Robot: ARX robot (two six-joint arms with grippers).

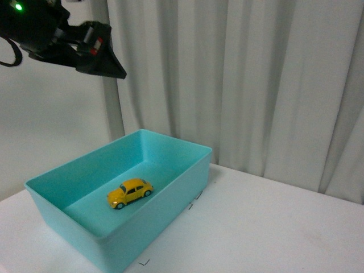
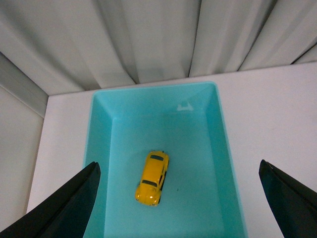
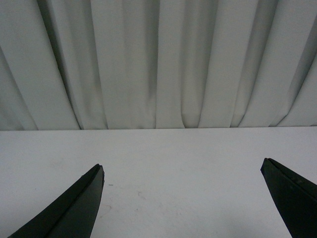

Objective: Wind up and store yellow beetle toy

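Observation:
The yellow beetle toy (image 1: 130, 193) rests on its wheels on the floor of a turquoise bin (image 1: 182, 182). High above the bin, my left gripper (image 1: 105, 60) shows at the upper left of the front view. In the left wrist view the yellow beetle toy (image 2: 152, 178) lies far below, inside the turquoise bin (image 2: 224, 148), between the wide-spread fingers of the left gripper (image 2: 181, 198), which is open and holds nothing. My right gripper (image 3: 182, 198) is open too, over bare white table, with nothing between its fingers. The right arm does not show in the front view.
The bin stands on a white table (image 1: 267, 227) with small black corner marks (image 1: 194, 202) beside it. Grey pleated curtains (image 1: 239, 79) hang close behind the table. The table surface (image 3: 163, 168) under the right gripper is bare, with faint scuffs.

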